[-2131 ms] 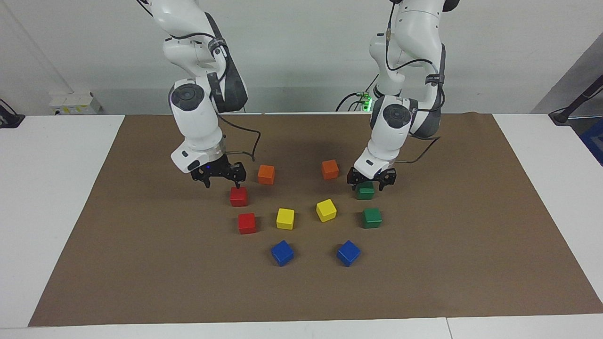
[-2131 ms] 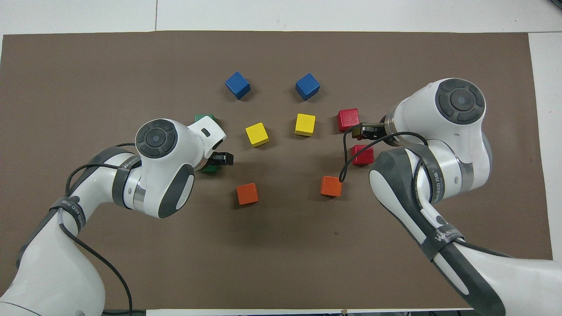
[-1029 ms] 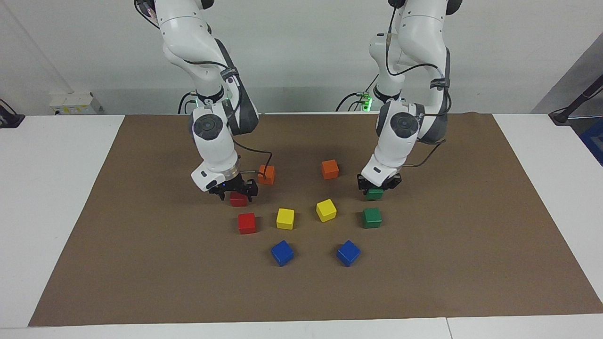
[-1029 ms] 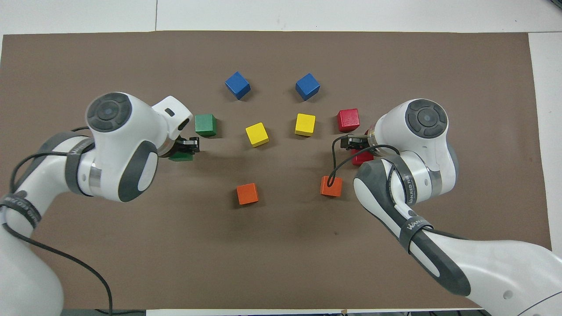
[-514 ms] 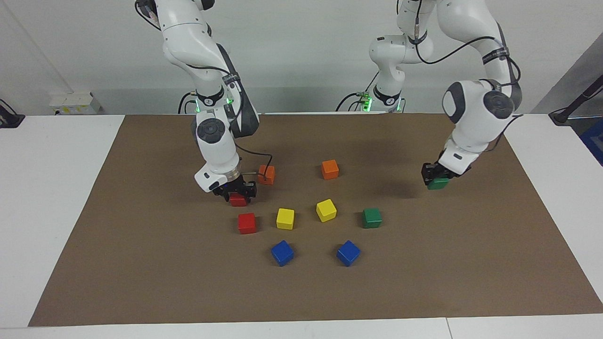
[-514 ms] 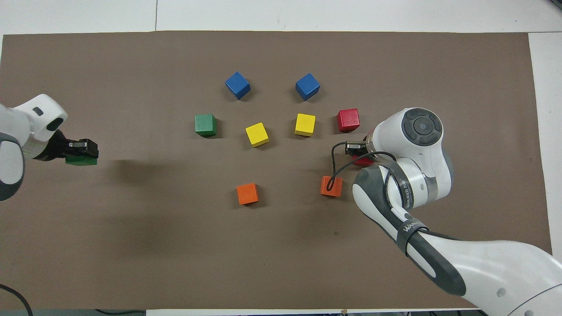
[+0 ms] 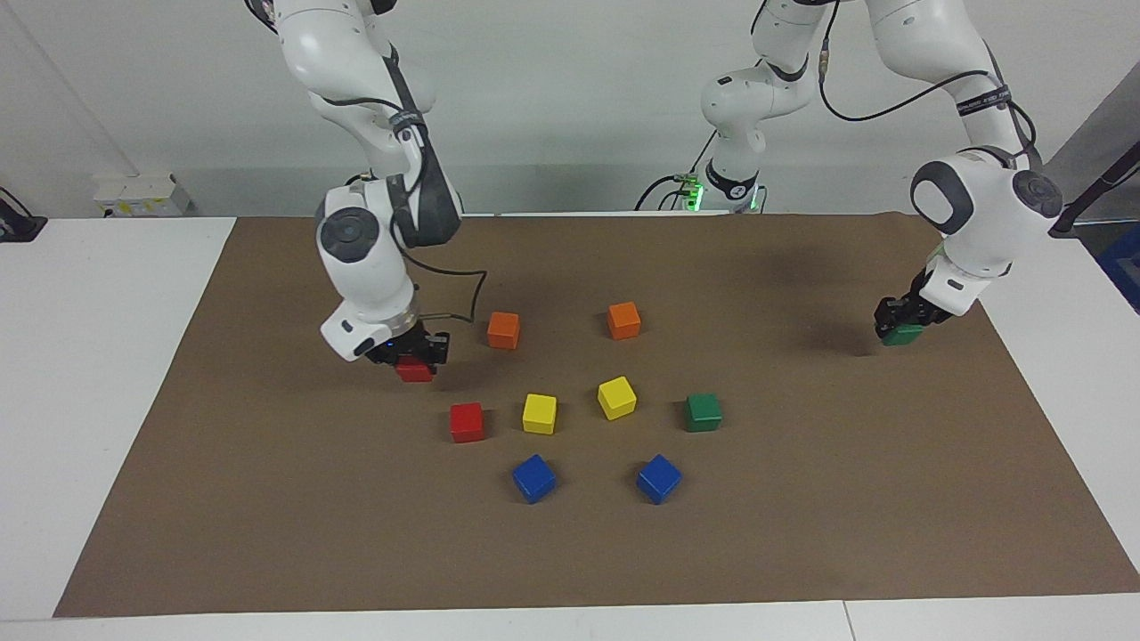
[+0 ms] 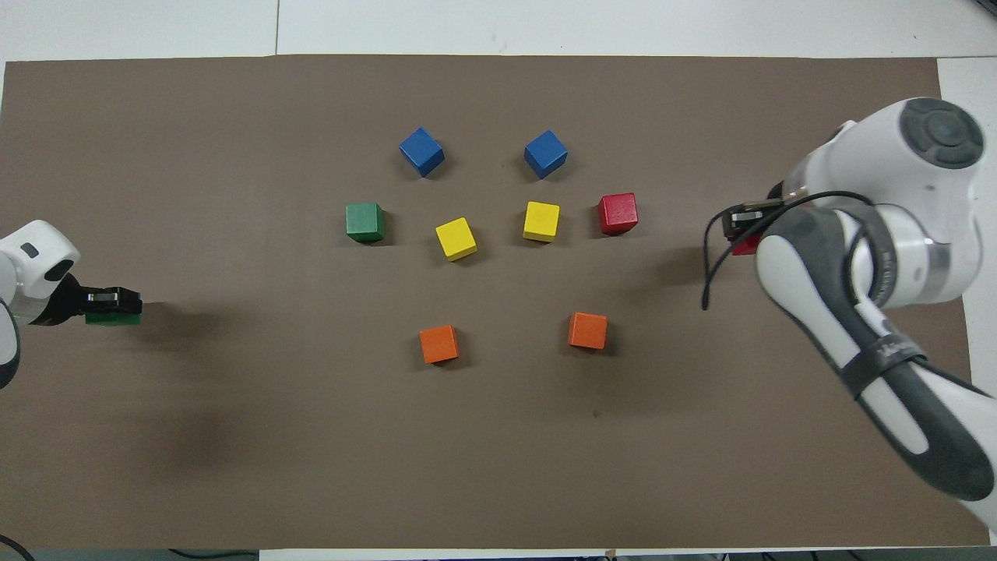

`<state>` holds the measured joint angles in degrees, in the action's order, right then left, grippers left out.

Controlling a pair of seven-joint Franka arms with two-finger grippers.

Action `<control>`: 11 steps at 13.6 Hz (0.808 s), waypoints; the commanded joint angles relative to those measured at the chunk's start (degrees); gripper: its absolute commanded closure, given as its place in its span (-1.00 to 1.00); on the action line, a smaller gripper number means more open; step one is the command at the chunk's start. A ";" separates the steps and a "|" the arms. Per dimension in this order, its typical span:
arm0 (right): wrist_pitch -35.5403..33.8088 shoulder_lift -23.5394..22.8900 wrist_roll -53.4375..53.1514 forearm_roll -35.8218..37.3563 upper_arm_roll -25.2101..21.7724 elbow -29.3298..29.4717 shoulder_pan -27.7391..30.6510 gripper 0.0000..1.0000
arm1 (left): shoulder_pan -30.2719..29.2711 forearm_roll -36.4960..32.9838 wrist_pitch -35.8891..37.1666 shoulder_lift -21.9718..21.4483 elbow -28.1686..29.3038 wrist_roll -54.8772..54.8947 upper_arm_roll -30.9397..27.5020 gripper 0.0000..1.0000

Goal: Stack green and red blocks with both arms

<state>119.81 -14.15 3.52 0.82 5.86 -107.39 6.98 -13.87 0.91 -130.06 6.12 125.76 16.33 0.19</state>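
The small glossy dark green cube (image 7: 904,336) in my left gripper (image 7: 898,322) and bright red cube (image 7: 414,369) in my right gripper (image 7: 411,354), both clamped by opposite flat faces over the brown mat (image 7: 570,552) at its three and nine o'clock edges, seem light, rigid and slippery.

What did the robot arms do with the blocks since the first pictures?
The left hand carried its green block out toward the left arm's end of the mat. The right hand closed on a red block and lifted it toward its own end. The other eight blocks stayed put.
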 commanded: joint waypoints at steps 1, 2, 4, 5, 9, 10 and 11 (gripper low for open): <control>0.07 -0.53 5.61 -0.03 0.65 -0.01 5.66 1.00 | -0.45 -0.21 -2.38 -1.12 2.91 2.30 0.51 1.00; 0.86 -0.44 5.70 0.06 0.56 -0.62 6.29 1.00 | -0.37 -0.29 -3.43 -0.94 3.26 2.83 0.51 1.00; 3.74 -0.71 6.32 1.28 0.56 -1.68 7.69 1.00 | -0.54 -0.29 -6.42 -0.76 4.92 2.92 0.51 1.00; 5.85 -0.97 6.41 1.55 0.56 -2.90 7.87 1.00 | -0.63 -0.21 -7.65 -0.76 5.46 3.27 0.51 1.00; 9.03 -3.25 6.41 1.64 0.56 -3.27 7.79 1.00 | -0.63 -0.29 -8.89 -0.06 5.81 3.62 0.51 1.00; 9.13 -3.87 6.41 1.64 0.56 -3.27 7.79 1.00 | -0.72 -0.29 -9.15 -0.06 5.90 3.97 0.51 1.00; 9.21 -4.05 6.41 1.64 0.56 -3.27 7.87 1.00 | -0.72 -0.29 -9.42 -0.06 6.16 5.02 0.42 1.00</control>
<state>127.72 -17.77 9.40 1.56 5.75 -110.27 14.07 -13.88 0.91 -137.58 6.41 130.77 19.34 0.46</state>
